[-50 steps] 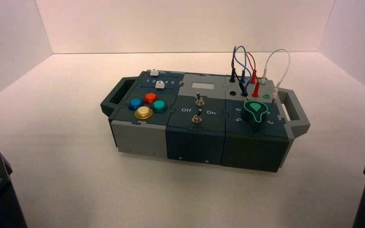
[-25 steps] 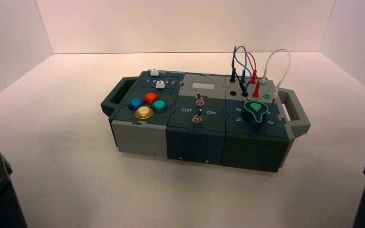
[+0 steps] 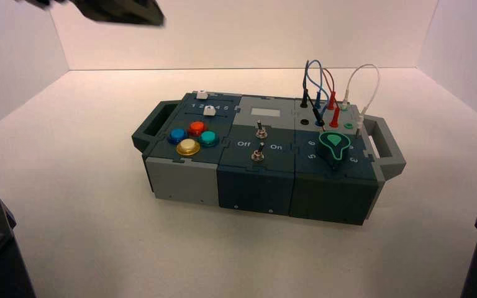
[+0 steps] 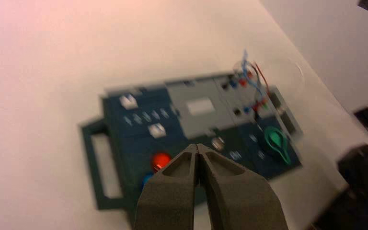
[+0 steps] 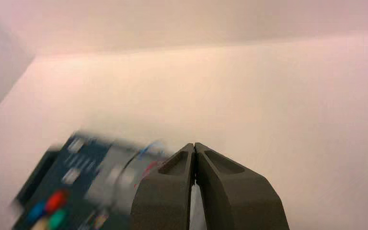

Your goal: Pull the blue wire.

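Fingers clenched, left gripper (image 4: 196, 146) hung toward eleven o'clock, right gripper (image 5: 195, 144) outside the high view; crowding could have snagged red plug (image 3: 335, 118) beside one-o'clock blue wire (image 3: 314, 61).

No lettering is reading plainly in the wrist views. On the dark slider panel (image 3: 194, 124) at the box's left, a row of white digits (image 3: 222, 107) is running between the two slider tracks, blurring in the left wrist view. On the dark middle panel (image 3: 233, 160), two short white words are flanking the toggle switches (image 3: 261, 132), one word (image 3: 243, 144) sitting on the left, the other (image 3: 276, 147) on the right. Around the green-marked knob (image 3: 333, 148) at the box's right, small light numerals (image 3: 312, 156) are standing on the dark panel, a 5 and a 3 among them.
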### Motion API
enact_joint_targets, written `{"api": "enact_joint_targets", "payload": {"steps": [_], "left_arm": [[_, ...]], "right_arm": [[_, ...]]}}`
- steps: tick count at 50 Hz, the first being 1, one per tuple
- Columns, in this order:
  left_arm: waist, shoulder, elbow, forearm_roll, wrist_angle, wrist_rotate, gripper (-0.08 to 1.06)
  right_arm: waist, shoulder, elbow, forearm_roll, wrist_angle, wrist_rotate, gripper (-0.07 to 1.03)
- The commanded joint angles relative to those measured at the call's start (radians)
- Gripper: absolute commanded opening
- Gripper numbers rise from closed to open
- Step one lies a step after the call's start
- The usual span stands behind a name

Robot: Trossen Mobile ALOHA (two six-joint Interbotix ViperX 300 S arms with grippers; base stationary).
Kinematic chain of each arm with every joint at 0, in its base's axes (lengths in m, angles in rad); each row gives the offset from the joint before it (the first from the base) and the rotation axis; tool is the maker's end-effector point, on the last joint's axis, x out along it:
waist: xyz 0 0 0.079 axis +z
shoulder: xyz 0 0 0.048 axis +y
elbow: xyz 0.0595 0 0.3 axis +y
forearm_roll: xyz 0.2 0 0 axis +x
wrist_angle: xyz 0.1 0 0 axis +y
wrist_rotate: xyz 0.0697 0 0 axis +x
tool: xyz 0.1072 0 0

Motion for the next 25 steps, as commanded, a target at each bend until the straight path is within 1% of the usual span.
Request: {"api": "enact_joint_targets", "payload": {"steps": [1, 3, 4, 8, 12, 17, 25], "left_arm": [[-0.041, 0.055, -0.048, -0.002, -0.003, -0.008, -0.03], [-0.049, 0.069, -0.054, -0.002, -0.003, -0.008, -0.03], [-0.055, 0.086, -0.061, -0.002, -0.002, -0.008, -0.03], [-0.074, 0.107, -0.077, -0.002, 0.0, -0.008, -0.03], [-0.092, 0.127, -0.095, -0.002, 0.002, -0.008, -0.03], [-0.117, 0.14, -0.109, -0.002, 0.011, -0.009, -0.03], [-0.166, 0.17, -0.132, -0.006, 0.025, -0.017, -0.03]], "right_arm": [[0.058, 0.023, -0.028, 0.048, 0.049, 0.005, -0.02], [0.074, 0.029, -0.028, 0.063, 0.066, 0.005, -0.02], [0.086, 0.038, -0.028, 0.078, 0.092, 0.006, -0.02], [0.101, 0.049, -0.028, 0.094, 0.15, 0.006, -0.02], [0.101, 0.054, -0.023, 0.101, 0.218, 0.005, -0.02], [0.101, 0.055, -0.021, 0.12, 0.279, 0.005, -0.02], [0.101, 0.057, -0.012, 0.158, 0.328, 0.006, -0.02]]}}
